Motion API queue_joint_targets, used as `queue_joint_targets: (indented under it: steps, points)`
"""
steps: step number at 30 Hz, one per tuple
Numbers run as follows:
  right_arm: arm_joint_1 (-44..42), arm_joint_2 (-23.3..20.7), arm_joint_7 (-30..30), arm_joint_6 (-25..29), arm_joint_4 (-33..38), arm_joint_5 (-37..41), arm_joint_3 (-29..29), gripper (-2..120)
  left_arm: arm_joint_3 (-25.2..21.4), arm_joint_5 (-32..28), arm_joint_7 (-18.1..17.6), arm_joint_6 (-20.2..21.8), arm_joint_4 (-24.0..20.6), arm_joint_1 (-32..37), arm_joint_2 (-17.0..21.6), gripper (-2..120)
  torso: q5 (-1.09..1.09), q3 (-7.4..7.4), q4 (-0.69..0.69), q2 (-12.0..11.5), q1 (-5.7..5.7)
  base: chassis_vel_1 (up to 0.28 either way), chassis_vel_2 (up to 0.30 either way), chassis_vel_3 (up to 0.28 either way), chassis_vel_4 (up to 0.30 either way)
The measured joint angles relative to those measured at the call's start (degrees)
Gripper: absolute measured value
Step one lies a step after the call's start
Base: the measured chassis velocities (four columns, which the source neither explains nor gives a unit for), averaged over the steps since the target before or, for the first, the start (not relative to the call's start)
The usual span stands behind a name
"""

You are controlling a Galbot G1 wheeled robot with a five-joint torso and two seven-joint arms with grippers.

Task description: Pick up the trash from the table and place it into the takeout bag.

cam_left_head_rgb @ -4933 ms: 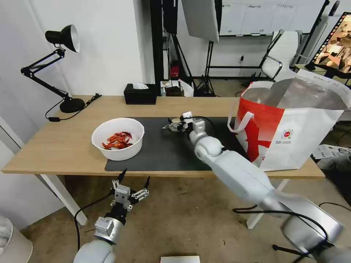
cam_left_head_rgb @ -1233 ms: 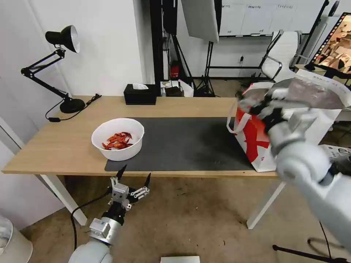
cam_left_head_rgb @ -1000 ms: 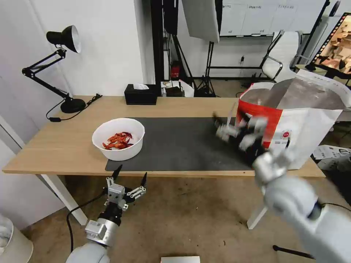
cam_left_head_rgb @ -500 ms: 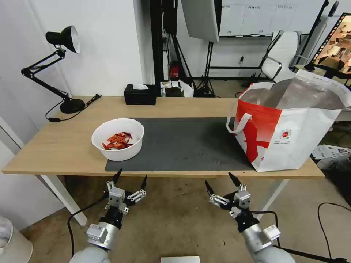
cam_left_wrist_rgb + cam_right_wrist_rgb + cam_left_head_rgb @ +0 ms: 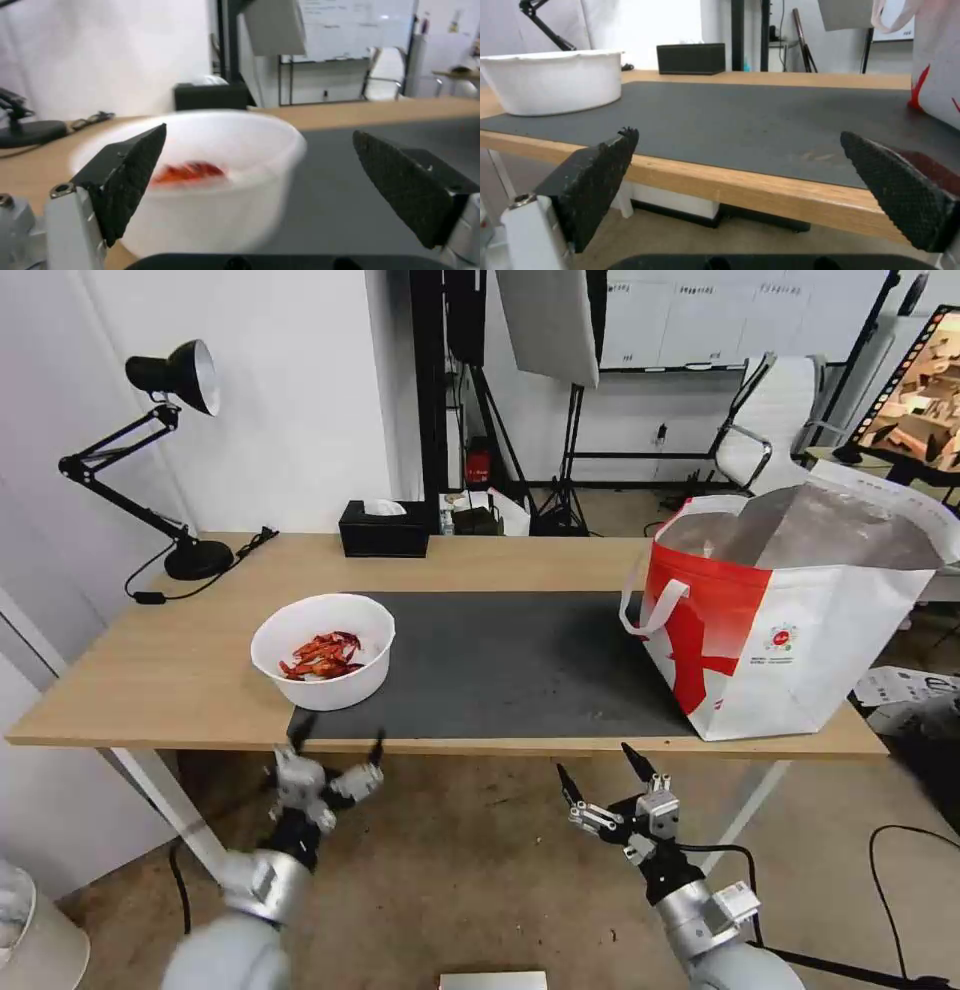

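Observation:
A white round bowl of red shells [image 5: 322,649] [image 5: 195,180] [image 5: 555,80] sits on the table [image 5: 170,670] at the left end of the dark grey mat [image 5: 500,660]. The white-and-red takeout bag [image 5: 790,620] [image 5: 937,75] stands open at the table's right end, showing its foil lining. My left gripper [image 5: 338,738] [image 5: 260,187] is open, just in front of the bowl at the table's front edge. My right gripper [image 5: 598,773] [image 5: 740,187] is held open just above table height in front of the table's front edge, right of centre, with nothing between its fingers.
A black tissue box [image 5: 384,528] stands at the table's back edge, and a black desk lamp [image 5: 170,450] at the back left. White table legs [image 5: 165,810] drop below the front edge. Stands, a chair and a screen fill the room behind.
The right arm released a piece of trash into the bag, swung back and is now held in front of the table. In the last half second my left gripper rose toward the bowl.

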Motion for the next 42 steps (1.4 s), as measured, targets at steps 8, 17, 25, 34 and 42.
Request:
queue_joint_targets:
  steps: [8,17,25,34,42]
  points:
    - [0.1,-0.04,0.04,-0.08,0.04,0.09,-0.03,100,-2.63,-26.0,-5.16,14.6,3.74,-13.64,17.1,100,0.0,0.01,-0.01,0.0,0.01,0.0,0.0,0.0,0.0]
    - [0.14,-0.07,0.07,-0.12,0.07,0.14,-0.03,100,0.47,-47.22,-9.06,38.03,14.64,-26.45,25.04,100,0.01,0.01,-0.01,0.0,0.02,0.0,0.0,0.0,0.0]
    - [0.17,-0.08,0.1,-0.15,0.11,0.16,-0.03,100,2.46,-55.62,-10.15,43.85,21.96,-30.7,24.88,100,0.01,0.01,0.01,0.0,0.01,0.0,0.0,0.0,0.0]
    - [0.19,-0.09,0.1,-0.17,0.11,0.19,-0.03,100,3.27,-67.03,-14.47,45.58,25.02,-34.19,23.53,100,0.02,0.0,0.0,0.0,0.0,0.0,0.0,0.0,0.0]
    - [0.2,-0.09,0.1,-0.17,0.11,0.2,-0.03,100,4.83,-69.28,-16.82,45.44,25.23,-35.02,22.78,72,0.02,0.0,0.0,0.0,0.0,0.0,0.0,0.0,0.0]
